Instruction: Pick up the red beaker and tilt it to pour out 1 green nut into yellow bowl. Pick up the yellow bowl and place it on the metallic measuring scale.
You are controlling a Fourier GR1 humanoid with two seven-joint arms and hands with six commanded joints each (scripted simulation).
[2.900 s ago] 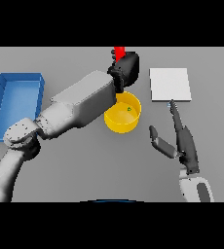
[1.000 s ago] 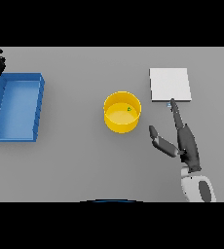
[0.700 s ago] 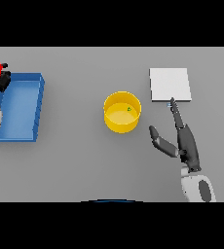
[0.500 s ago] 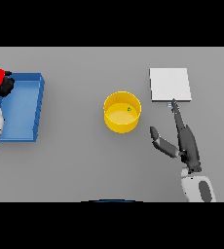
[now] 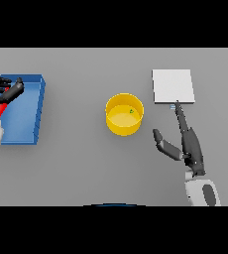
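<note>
**Beaker over the blue tray, bowl w/ nut mid-counter**

Nearest me, my right hand (image 5: 191, 149) lies low on the grey counter (image 5: 81, 158), R of centre. Fingers (image 5: 179, 115) straight, stretched away from me, tips reaching the near edge of the metallic measuring scale (image 5: 172, 86); can't tell if they touch it. Thumb spread out to the L, toward the bowl but apart from it. Hand open, holding nothing. White forearm comes in from the lower edge.

My left hand (image 5: 2, 93) is at the far L edge, over the L side of the blue tray (image 5: 29, 111). Fingers opening, letting go of the red beaker (image 5: 2, 107), of which only a small red bit shows between fingers and forearm. Too much hidden to tell its long axis or which way the mouth points.

Vs 0.5 s ago: left hand has come further in and lower over the tray; less red showing now. Right hand same pose, same spot. Bowl and scale unmoved.

Yellow bowl (image 5: 124, 114) stands upright mid-counter, mouth up, between tray and scale, well apart from both. One green nut (image 5: 131, 111) lies inside, toward the R far part of the floor.

Farthest: scale, flat pale square, R far side.
</note>
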